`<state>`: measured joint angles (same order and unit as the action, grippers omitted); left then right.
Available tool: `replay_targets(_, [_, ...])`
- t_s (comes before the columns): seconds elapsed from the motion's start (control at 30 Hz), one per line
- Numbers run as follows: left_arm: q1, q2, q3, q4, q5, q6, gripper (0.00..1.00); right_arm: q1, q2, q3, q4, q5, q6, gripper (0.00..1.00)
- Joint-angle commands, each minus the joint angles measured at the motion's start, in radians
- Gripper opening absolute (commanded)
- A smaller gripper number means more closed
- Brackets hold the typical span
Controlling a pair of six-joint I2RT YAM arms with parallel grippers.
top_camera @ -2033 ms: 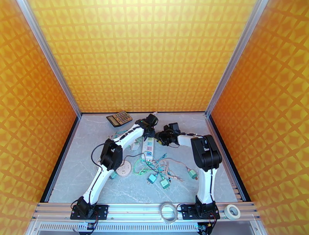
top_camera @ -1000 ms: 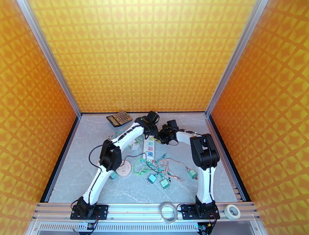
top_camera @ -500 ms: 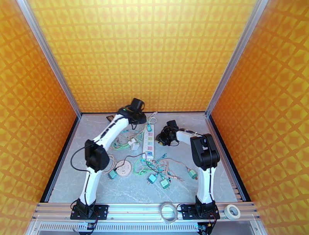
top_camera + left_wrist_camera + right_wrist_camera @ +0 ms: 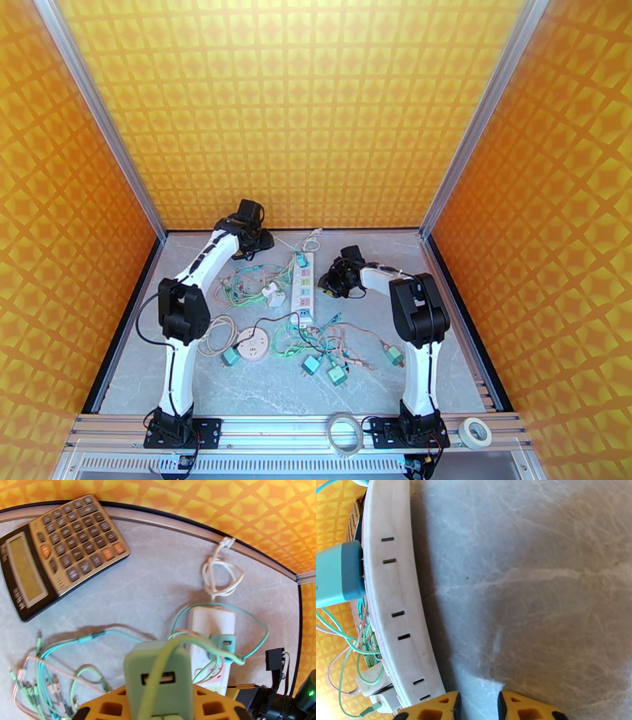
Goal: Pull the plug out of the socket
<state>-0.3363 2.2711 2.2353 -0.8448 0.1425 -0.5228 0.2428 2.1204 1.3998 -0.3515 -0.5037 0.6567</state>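
While left jaws clamp the plug (image 4: 175, 665), right jaws sit partly open.

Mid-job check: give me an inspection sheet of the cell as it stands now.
Surface: grey marbled table.
Job's things: white power strip flat on table; green plug out of it, lifted; teal plug seated in it.
Clutter: calculator, round socket, loose teal plugs, two tape rolls on front rail.
Grippers: left gripper shut on green plug; right gripper partly open, empty, beside the strip.
Cables: green and pink tangle near strip; white cord coiled at its far end.
Surroundings: orange patterned walls.
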Motion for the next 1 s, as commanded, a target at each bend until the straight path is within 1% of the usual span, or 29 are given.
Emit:
replay_targets(0.0, [-0.006,0.051,0.070,0.044,0.066,-0.003,0.32,0.004,-0.019,0.007,-0.064,0.027,-0.017,0.32])
replay_targets(0.1, [-0.009,0.107,0.122,0.048,0.114,0.000,0.35,0.004,-0.024,0.009,-0.068,0.027,-0.019,0.32])
replay_targets(0.2, [-0.018,0.154,0.168,0.058,0.151,0.009,0.35,0.004,-0.028,0.010,-0.070,0.028,-0.020,0.32])
replay_targets(0.3, [-0.038,0.165,0.185,0.094,0.168,0.015,0.34,0.003,-0.033,0.006,-0.071,0.030,-0.023,0.32])
replay_targets(0.43, [-0.050,0.174,0.174,0.125,0.169,0.012,0.36,0.004,-0.036,0.000,-0.071,0.027,-0.021,0.32])
replay_targets(0.57, [-0.045,0.209,0.170,0.115,0.165,0.023,0.36,0.003,-0.042,-0.003,-0.071,0.027,-0.022,0.32])
replay_targets(0.73, [-0.045,0.263,0.172,0.137,0.155,0.043,0.39,0.003,-0.048,-0.008,-0.066,0.022,-0.016,0.32])
replay_targets(0.97, [-0.041,0.319,0.202,0.163,0.121,0.064,0.41,0.003,-0.062,-0.017,-0.067,0.020,-0.018,0.32])
